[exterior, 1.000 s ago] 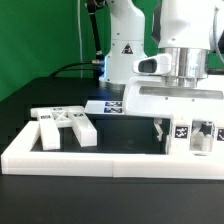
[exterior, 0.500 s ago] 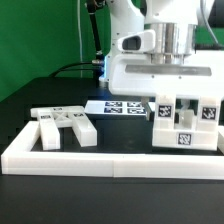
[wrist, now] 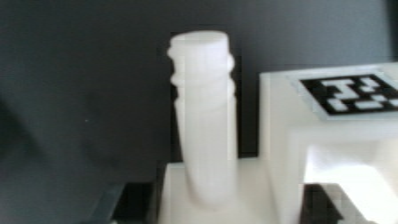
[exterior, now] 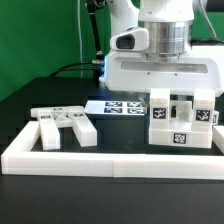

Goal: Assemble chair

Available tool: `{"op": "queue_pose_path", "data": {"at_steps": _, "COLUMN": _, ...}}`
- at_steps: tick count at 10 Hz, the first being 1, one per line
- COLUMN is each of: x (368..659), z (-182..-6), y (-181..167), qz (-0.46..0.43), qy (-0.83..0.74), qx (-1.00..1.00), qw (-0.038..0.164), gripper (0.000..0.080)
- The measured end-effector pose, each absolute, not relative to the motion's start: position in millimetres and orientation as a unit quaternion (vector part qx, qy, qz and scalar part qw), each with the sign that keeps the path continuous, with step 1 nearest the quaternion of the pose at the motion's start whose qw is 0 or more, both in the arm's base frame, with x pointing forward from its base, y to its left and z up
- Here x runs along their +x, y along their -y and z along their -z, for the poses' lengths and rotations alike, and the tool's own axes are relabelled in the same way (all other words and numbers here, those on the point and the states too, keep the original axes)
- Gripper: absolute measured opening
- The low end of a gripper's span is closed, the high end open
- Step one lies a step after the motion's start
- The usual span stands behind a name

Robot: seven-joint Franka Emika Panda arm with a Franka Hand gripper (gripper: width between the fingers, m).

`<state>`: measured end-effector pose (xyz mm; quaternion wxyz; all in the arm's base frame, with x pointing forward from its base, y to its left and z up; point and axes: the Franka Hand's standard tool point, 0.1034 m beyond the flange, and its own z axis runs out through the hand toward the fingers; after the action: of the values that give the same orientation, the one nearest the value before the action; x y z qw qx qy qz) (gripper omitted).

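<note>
My gripper [exterior: 172, 98] hangs over the exterior view's right side, reaching down into a blocky white chair assembly [exterior: 182, 124] with several square tags. In the wrist view my gripper [wrist: 231, 205] is shut on a white block at the foot of an upright white post [wrist: 206, 110] with a rounded, grooved tip. The dark fingers [wrist: 128, 200] flank the post's base. A white tagged block [wrist: 347, 100] of the assembly lies right beside the post. Loose white chair parts [exterior: 62, 125] lie in a cluster at the exterior view's left. The fingertips are hidden in the exterior view.
A long low white border wall [exterior: 110, 160] runs along the front and turns back at the left. The marker board [exterior: 115, 106] lies flat behind the parts. The arm's white base [exterior: 120, 45] and a green backdrop stand behind.
The gripper has moved toward the exterior view's left and risen a little. The tagged chair assembly has come with it and shows more fully. The loose parts have not moved.
</note>
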<state>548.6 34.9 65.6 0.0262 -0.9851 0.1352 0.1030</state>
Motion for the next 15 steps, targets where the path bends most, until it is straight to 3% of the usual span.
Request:
{"op": "queue_pose_path", "data": {"at_steps": 3, "x": 550, "z": -77.5, "y": -28, "qz": -0.223, "qy": -0.145, "qx": -0.963, "qw": 0.040, "gripper": 0.0330}}
{"op": "queue_pose_path", "data": {"at_steps": 6, "x": 542, "z": -72.3, "y": -17, "qz": -0.327, "qy": -0.146, "qx": -0.933, "qw": 0.042, "gripper": 0.0330}}
{"op": "queue_pose_path", "data": {"at_steps": 12, "x": 511, "z": -66.2, "y": 5, "qz": -0.548, "qy": -0.200, "qx": -0.812, "qw": 0.021, "gripper": 0.0330}}
{"op": "queue_pose_path", "data": {"at_steps": 14, "x": 504, "z": -63.0, "y": 10, "qz": -0.580, "qy": -0.199, "qx": -0.790, "qw": 0.025, "gripper": 0.0330}}
{"op": "queue_pose_path", "data": {"at_steps": 15, "x": 505, "z": -63.3, "y": 10, "qz": -0.569, "qy": -0.202, "qx": -0.797, "qw": 0.024, "gripper": 0.0459}}
